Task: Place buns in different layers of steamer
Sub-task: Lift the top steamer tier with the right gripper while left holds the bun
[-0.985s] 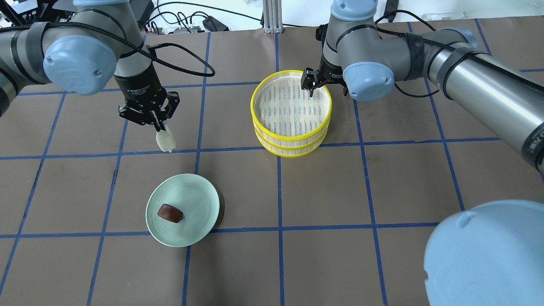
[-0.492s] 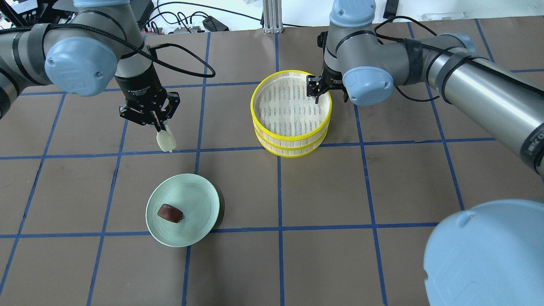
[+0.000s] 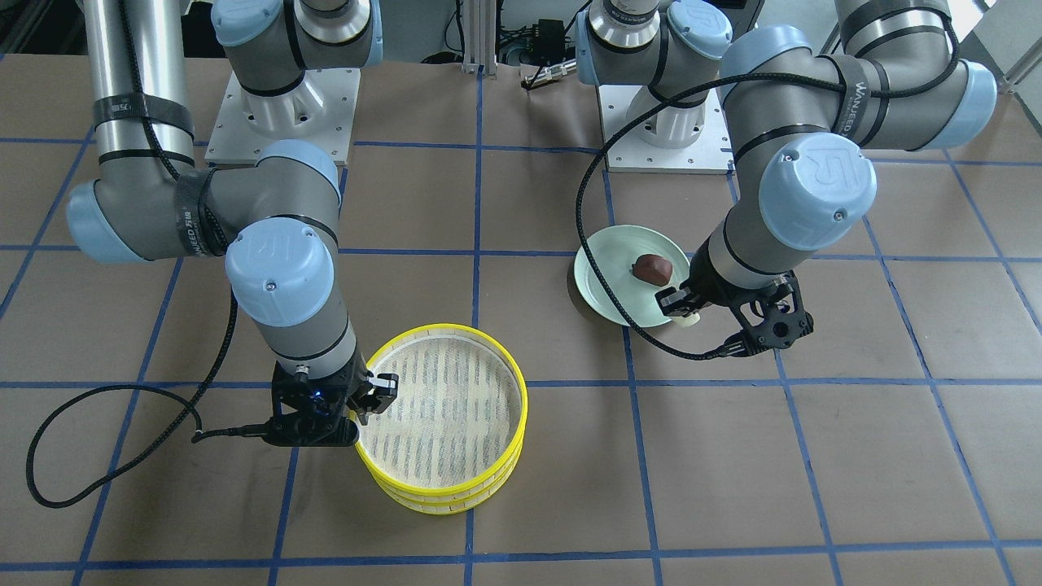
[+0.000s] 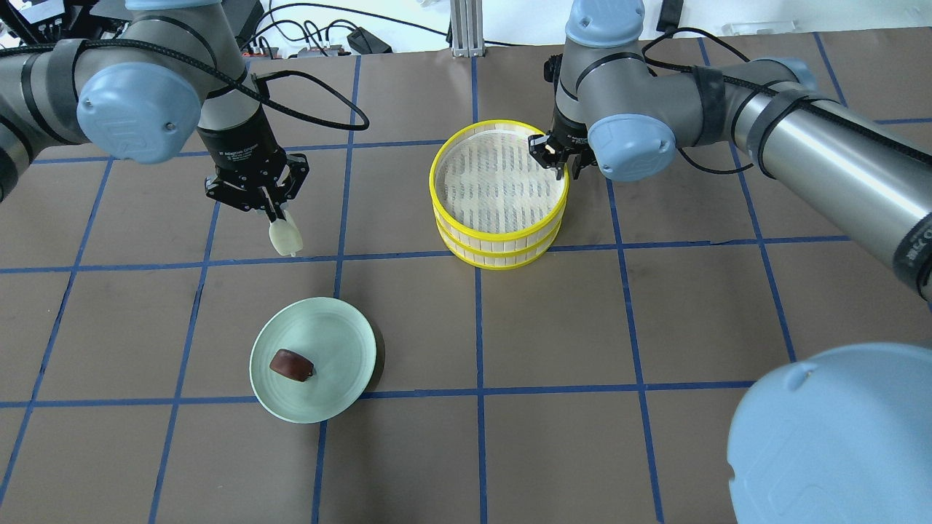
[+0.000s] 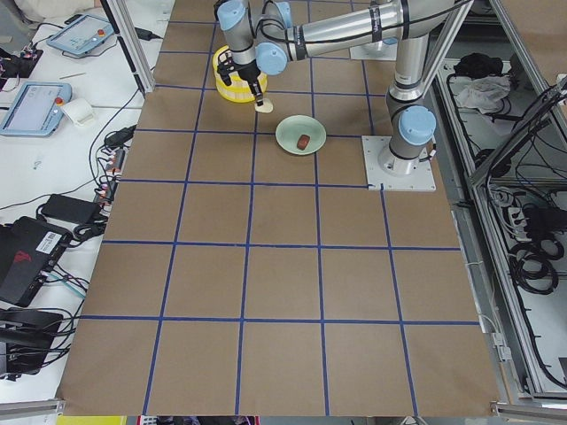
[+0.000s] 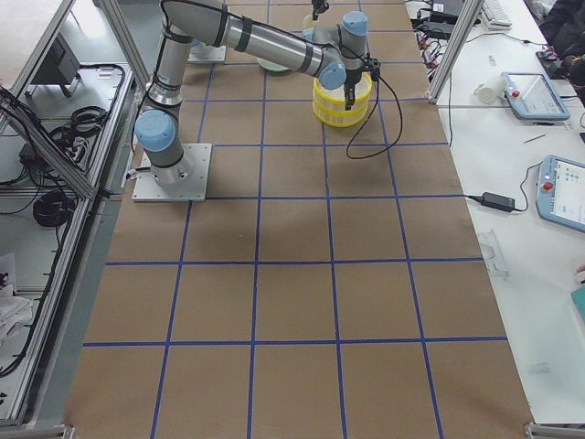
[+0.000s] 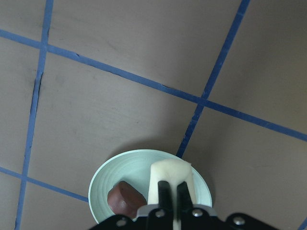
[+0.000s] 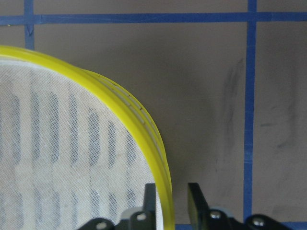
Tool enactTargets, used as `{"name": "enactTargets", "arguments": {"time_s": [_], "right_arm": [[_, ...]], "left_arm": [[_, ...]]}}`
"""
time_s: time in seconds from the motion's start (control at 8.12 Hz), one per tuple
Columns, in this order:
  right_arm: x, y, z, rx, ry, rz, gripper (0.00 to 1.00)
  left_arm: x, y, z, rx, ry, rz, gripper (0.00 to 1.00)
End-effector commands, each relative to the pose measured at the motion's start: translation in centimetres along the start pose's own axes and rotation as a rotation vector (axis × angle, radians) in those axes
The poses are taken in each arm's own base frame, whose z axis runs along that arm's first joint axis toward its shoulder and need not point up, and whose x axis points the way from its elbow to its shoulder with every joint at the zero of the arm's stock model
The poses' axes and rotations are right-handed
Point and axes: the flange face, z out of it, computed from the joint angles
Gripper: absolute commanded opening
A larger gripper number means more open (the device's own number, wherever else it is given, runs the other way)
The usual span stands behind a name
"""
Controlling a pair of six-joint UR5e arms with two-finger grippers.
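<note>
My left gripper is shut on the cream-white bun and holds it in the air beyond the pale green plate; the bun also shows in the left wrist view. The dark reddish-brown bun lies on that plate. The two steamer layers are stacked: the top tray is empty and sits on the lower tray. My right gripper is open at the stack's right rim. In the right wrist view its fingers stand on either side of the yellow rim.
The brown table has a grid of blue tape lines. Cables and a metal post lie along the far edge. The right arm's elbow hangs over the near right corner.
My right gripper moved down a little at the top tray's right rim, and now straddles it. My left gripper with the cream-white bun barely shifted.
</note>
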Motion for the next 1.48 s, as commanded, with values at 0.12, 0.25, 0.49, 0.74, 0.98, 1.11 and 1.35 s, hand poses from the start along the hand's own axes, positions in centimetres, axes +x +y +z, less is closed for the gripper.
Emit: {"name": "enactTargets", "arguments": {"time_s": [0.12, 0.25, 0.49, 0.74, 0.98, 1.11, 1.35], "right_arm": [[0.3, 0.0, -1.0, 0.016, 0.018, -0.062, 0.10], [0.3, 0.0, -2.1, 0.024, 0.014, -0.060, 0.10], [2.0, 0.4, -5.9, 0.031, 0.016, -0.048, 0.07], [8.0, 0.4, -9.0, 0.005, 0.015, -0.032, 0.06], [15.2, 0.4, -11.1, -0.014, 0.041, -0.004, 0.00], [19.8, 0.8, -11.8, -0.037, 0.052, 0.020, 0.00], [24.7, 1.6, -11.9, -0.096, 0.087, 0.032, 0.00]], "left_arm": [[0.3, -0.5, -1.8, 0.087, 0.039, -0.001, 0.00], [0.5, -0.8, -2.3, 0.123, 0.054, 0.000, 0.00], [1.1, -0.7, -3.5, 0.148, 0.059, 0.008, 0.00], [2.5, -0.9, -5.1, 0.214, 0.120, 0.027, 0.00], [4.8, -0.4, -5.4, 0.254, 0.187, 0.058, 0.00], [6.8, 0.2, -5.1, 0.260, 0.221, 0.083, 0.00], [12.3, 0.6, -3.6, 0.304, 0.338, 0.116, 0.00]]}}
